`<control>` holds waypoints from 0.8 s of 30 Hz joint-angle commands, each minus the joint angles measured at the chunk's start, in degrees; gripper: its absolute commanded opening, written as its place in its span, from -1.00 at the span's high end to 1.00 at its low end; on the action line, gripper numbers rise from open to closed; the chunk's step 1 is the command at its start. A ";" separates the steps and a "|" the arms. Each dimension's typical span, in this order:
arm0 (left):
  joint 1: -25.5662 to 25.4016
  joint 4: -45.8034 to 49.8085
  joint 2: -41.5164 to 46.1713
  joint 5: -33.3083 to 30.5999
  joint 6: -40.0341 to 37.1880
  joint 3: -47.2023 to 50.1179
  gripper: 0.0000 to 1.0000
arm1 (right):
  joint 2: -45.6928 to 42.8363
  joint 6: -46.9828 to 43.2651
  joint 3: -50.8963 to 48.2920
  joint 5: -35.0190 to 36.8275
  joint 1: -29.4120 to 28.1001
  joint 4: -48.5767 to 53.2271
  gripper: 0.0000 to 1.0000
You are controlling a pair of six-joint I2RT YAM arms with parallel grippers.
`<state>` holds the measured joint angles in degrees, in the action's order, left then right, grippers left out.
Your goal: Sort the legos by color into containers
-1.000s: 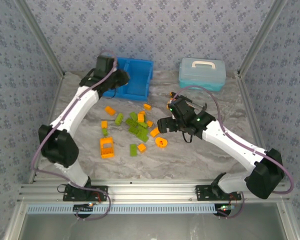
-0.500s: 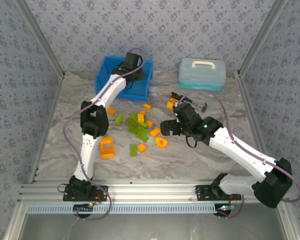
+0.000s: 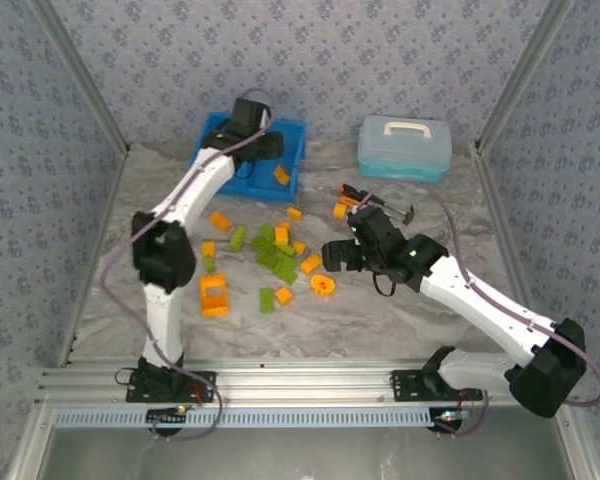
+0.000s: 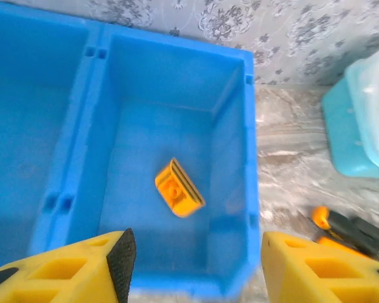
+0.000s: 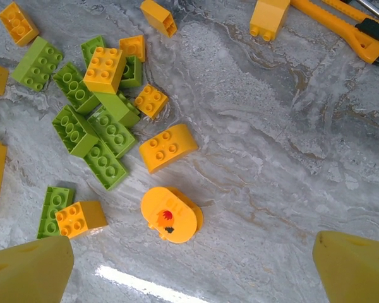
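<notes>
Jaws of the left gripper (image 4: 196, 273) are seen spread, with nothing held between them. Just below and ahead of it, one orange brick (image 4: 179, 188) lies tilted on the floor of the right compartment (image 4: 170, 120) of the blue bin (image 4: 249, 158). The left compartment (image 4: 25, 126), to the gripper's left, is cut off by the frame edge. Dark grooves along one edge of the brick are made out in the left wrist view. In the top view the same brick (image 3: 281, 174) is reduced to an orange speck, and the gripper (image 3: 263, 146) is placed over the bin (image 3: 292, 128). To the gripper's right a pale blue case (image 4: 366, 120) is cut off; the case (image 3: 405, 150) is shown whole, with a white handle, in the top view.

Jaws of the right gripper (image 5: 192, 278) are noted wide apart and empty above the grey marbled table (image 5: 271, 158). Just ahead of it lies a round orange piece (image 5: 170, 215) bearing a small red-and-black mark, too small to read. Beyond that lies a curved orange brick (image 5: 167, 147). Ahead and to the left, lime green bricks (image 5: 88, 136) are clustered with small orange ones on and around them. Far ahead to the right, orange-and-black hand tools (image 5: 341, 28) are cut off by the frame. At the gripper's left an orange slab is clipped by the frame edge. The top view shows it whole as the larger orange block (image 3: 214, 295), well apart from the gripper (image 3: 332, 252).
</notes>
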<state>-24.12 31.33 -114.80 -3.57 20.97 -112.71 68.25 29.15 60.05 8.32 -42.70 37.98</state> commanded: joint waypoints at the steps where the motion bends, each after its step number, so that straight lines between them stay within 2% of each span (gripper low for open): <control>1: -0.31 -4.88 15.92 1.77 3.20 15.57 -0.23 | 1.31 -0.54 0.18 1.56 -0.53 -1.53 -1.00; 5: -0.40 -6.59 32.78 0.98 4.71 35.16 -0.37 | 4.70 -6.84 -2.40 -3.74 -0.65 -7.44 -1.00; 8: -0.62 -4.50 42.02 1.98 5.21 45.07 -0.51 | 9.82 -13.63 -2.20 -4.95 -0.71 -8.36 -1.00; 11: -1.49 -0.93 49.05 3.69 4.69 52.55 -0.86 | 14.90 -20.15 -1.63 -6.13 -1.23 -8.90 -1.00; 13: -1.57 1.87 52.70 4.24 4.52 56.39 -0.98 | 18.01 -23.88 -1.28 -7.12 -1.72 -9.08 -1.00; 18: -1.55 7.95 59.63 4.00 3.52 60.73 -0.98 | 26.94 -27.24 -0.07 -6.95 -2.46 -8.85 -1.00; 20: -1.54 9.44 61.53 4.54 2.49 61.04 -0.98 | 30.31 -27.78 1.01 -6.40 -2.86 -8.82 -0.91; 24: -1.46 11.08 62.11 6.95 -0.51 60.57 -0.99 | 33.69 -27.65 2.18 -6.14 -3.44 -9.50 -0.47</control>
<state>-25.52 39.46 -52.90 0.86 23.51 -51.29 100.88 3.40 59.75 2.13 -45.56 28.42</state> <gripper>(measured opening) 0.992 0.752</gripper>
